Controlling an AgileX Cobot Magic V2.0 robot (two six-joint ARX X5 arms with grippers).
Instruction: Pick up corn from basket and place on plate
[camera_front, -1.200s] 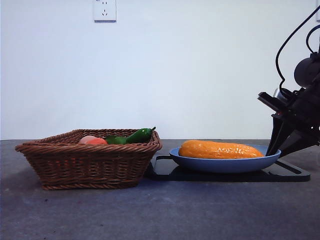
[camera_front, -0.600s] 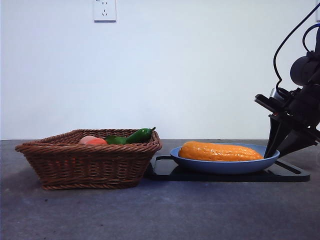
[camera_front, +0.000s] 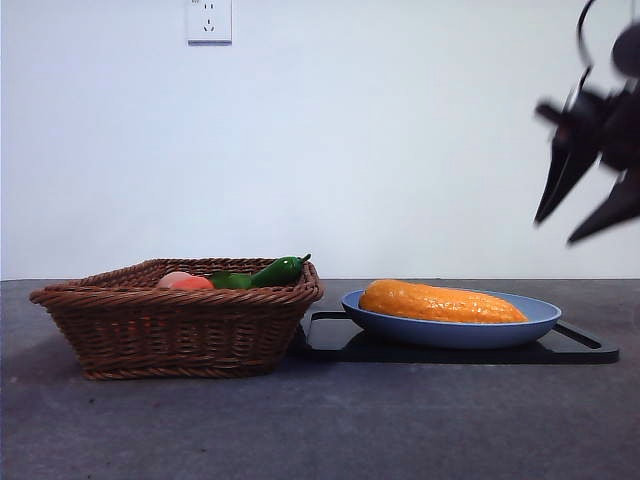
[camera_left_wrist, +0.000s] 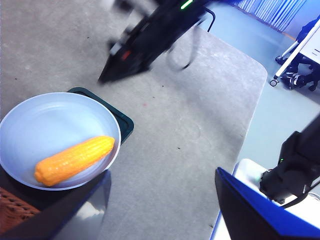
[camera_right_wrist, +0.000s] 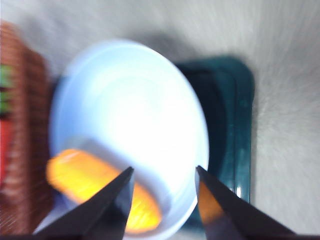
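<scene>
Pretty much done: bumpy orange-yellow corn (camera_front: 441, 301) sits on the round light-blue plate (camera_front: 540, 316), right gripper (camera_front: 585, 205) hanging above, empty, jaws partly open.

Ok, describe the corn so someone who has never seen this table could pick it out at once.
Look beside the brown wicker basket, where a black tray carries a light-blue plate. The corn lies on its side in that plate: a long, bumpy orange-yellow cob, unlike the green pepper and pinkish fruit in the basket.
</scene>
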